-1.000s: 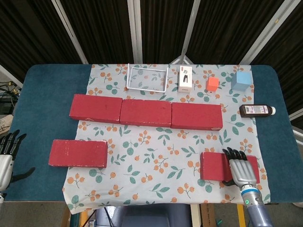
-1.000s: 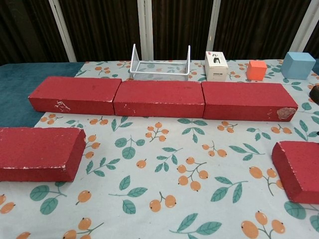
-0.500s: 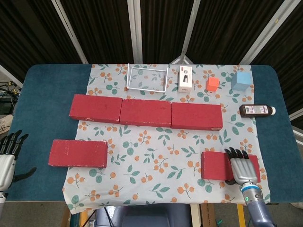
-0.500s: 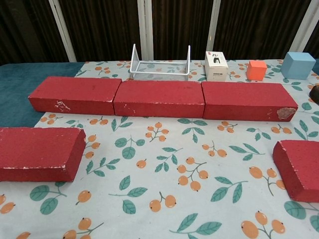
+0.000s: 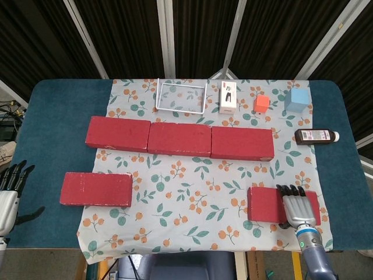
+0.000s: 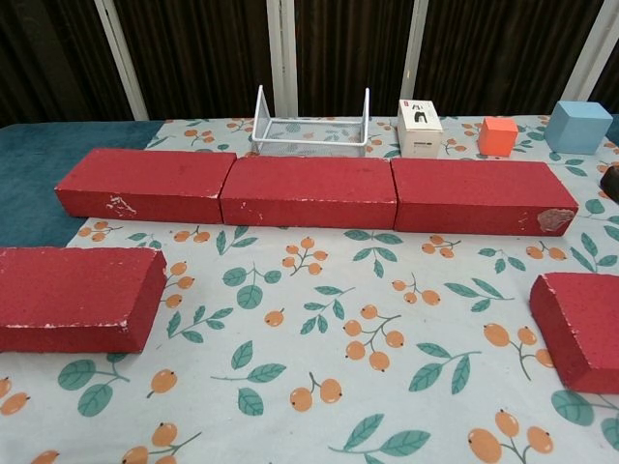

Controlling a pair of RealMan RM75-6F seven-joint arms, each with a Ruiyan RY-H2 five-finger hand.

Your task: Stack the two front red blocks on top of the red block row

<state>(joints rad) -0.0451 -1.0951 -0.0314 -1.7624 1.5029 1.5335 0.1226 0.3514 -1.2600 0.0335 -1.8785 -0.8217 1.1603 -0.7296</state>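
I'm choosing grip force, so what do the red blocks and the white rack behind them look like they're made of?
The red blocks, going by the row, look like painted foam or lightweight brick: matte, slightly grainy faces with pale chips at edges and corners, though the core material can't be confirmed. The white rack looks like coated metal wire, with thin smooth rods and a fine mesh base.

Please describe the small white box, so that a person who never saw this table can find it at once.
Start from the row of red blocks across the flowered cloth and look behind it, toward the dark curtain. There, the white box stands upright between the white wire rack and the orange cube. It alone has a dark printed figure on its face.
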